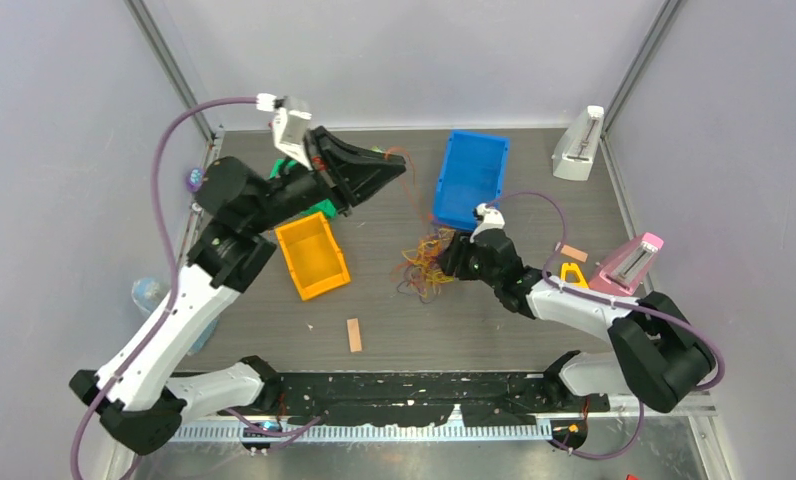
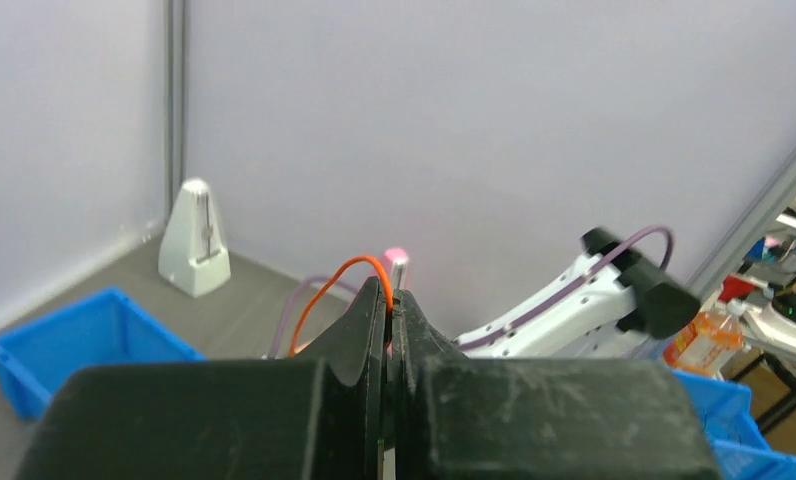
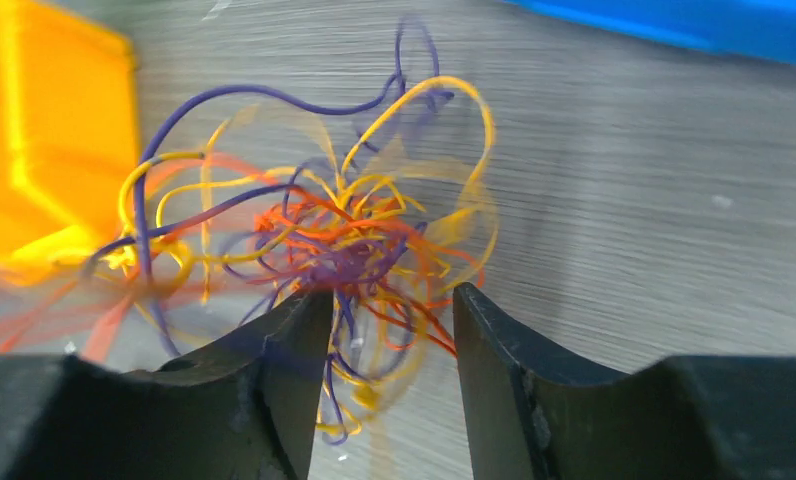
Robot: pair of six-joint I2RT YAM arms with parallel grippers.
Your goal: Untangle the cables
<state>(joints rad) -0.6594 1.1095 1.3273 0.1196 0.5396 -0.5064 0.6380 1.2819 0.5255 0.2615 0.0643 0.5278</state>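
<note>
At the middle of the desk (image 1: 404, 330), the cables (image 1: 426, 262) lay knotted just left of the right claw (image 3: 392, 300); its jaws stood apart, straddling the near strands. The left claw (image 2: 390, 305), raised back-left and farther off, was clamped on one orange strand (image 2: 359, 262).

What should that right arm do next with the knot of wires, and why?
Probably the right gripper should close its jaws: they straddle strands of the tangle, while the left gripper pinches one orange cable held high. Anchoring the tangle might let it pull free.
</note>
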